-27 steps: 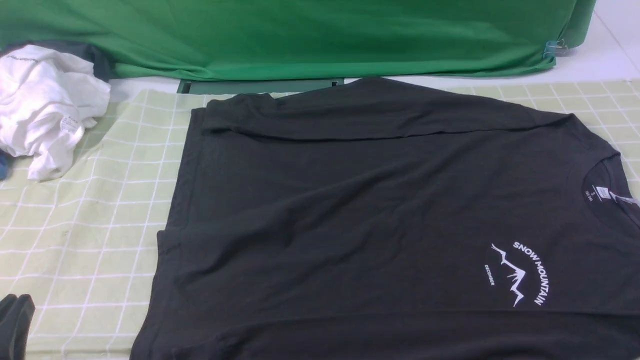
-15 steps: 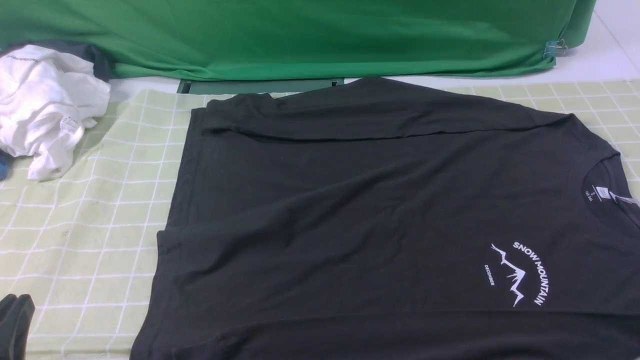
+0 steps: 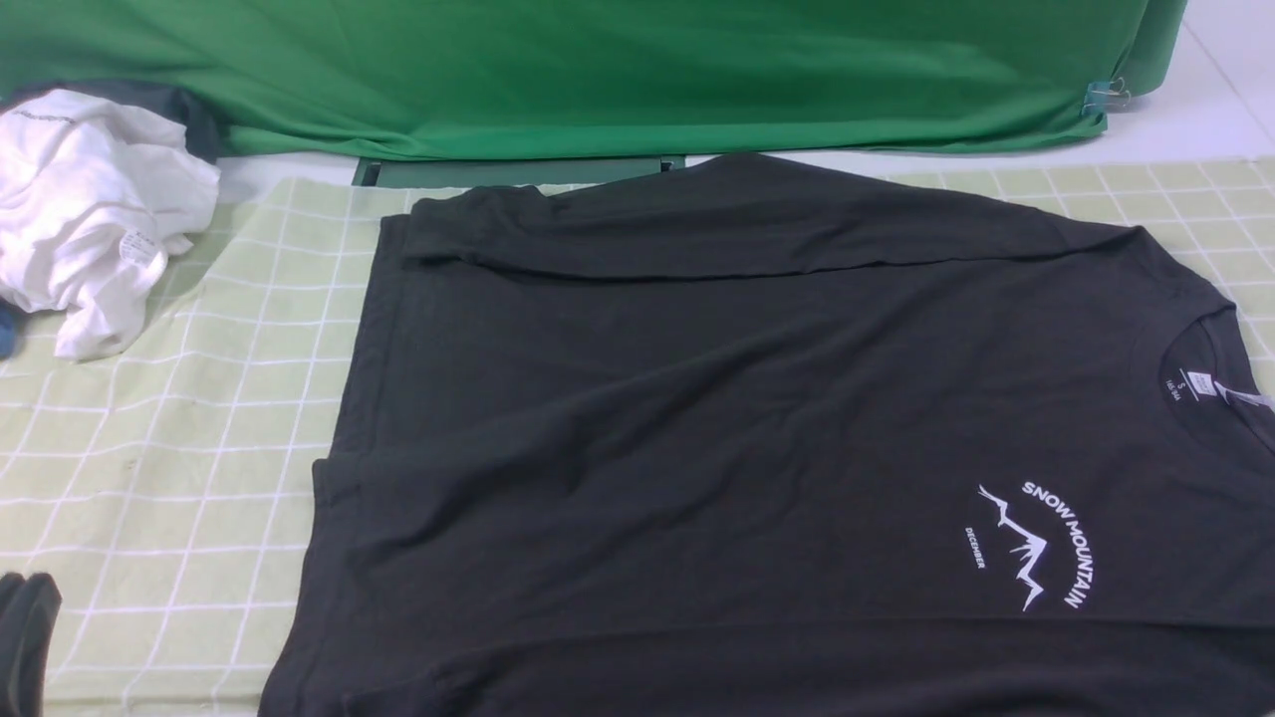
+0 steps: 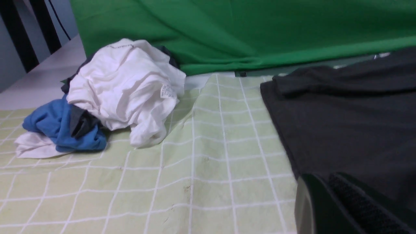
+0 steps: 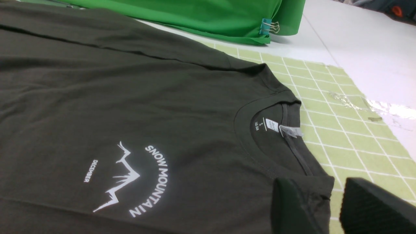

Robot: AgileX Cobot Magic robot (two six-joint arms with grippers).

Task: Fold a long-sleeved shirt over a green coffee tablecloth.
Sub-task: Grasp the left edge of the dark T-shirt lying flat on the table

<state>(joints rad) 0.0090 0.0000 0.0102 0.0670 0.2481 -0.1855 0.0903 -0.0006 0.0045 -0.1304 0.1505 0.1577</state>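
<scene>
The black long-sleeved shirt (image 3: 717, 418) lies spread flat on the pale green grid tablecloth (image 3: 179, 418), neck toward the right. Its far sleeve is folded across the body. The white SNOW MOUNTAIN logo (image 3: 1036, 543) and the neck label (image 3: 1200, 383) face up. My left gripper (image 3: 28, 597) sits at the bottom left corner over the cloth, left of the shirt's hem. In the left wrist view its fingers (image 4: 308, 201) are pressed together, empty, beside the shirt's edge (image 4: 341, 110). My right gripper (image 5: 328, 195) is open, its fingers (image 5: 286, 204) straddling the shoulder edge beside the collar (image 5: 269, 136).
A crumpled white garment (image 3: 90, 209) lies at the far left with a blue one (image 4: 58, 126) beside it. Plain deep-green fabric (image 3: 598, 70) drapes along the back, held by a clip (image 3: 1101, 97). Bare white table (image 5: 357, 39) and clear tape (image 5: 373, 107) lie past the cloth's right edge.
My left gripper has risen slightly at the left edge of the front view. The shirt and the other garments have not moved.
</scene>
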